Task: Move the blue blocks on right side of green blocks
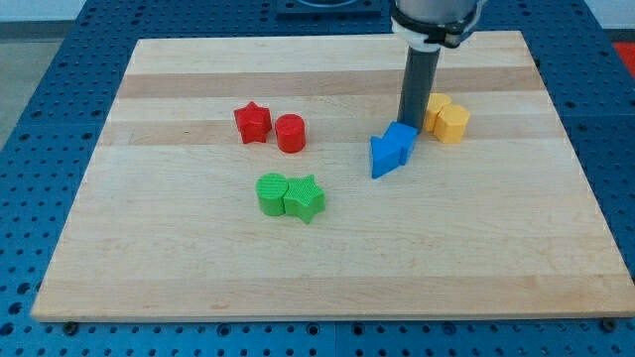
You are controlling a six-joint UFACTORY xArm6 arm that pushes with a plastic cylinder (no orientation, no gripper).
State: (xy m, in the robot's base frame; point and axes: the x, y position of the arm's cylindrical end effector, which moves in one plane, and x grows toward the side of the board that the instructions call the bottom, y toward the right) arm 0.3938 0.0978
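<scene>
1. Two blue blocks touch each other right of the board's (198, 268) centre: a blue cube (402, 138) and a blue wedge-like block (383, 157) at its 8 o'clock.
2. My tip (414, 125) sits at the cube's 12 o'clock edge; it is a plain rod with no fingers.
3. The green cylinder (271, 193) and green star (306, 198) touch, well apart at the blues' 8 o'clock.
4. The red star (252, 123) and red cylinder (290, 133) lie at 9 o'clock.
5. Two yellow blocks (447, 118) sit at the rod's 3 o'clock.
</scene>
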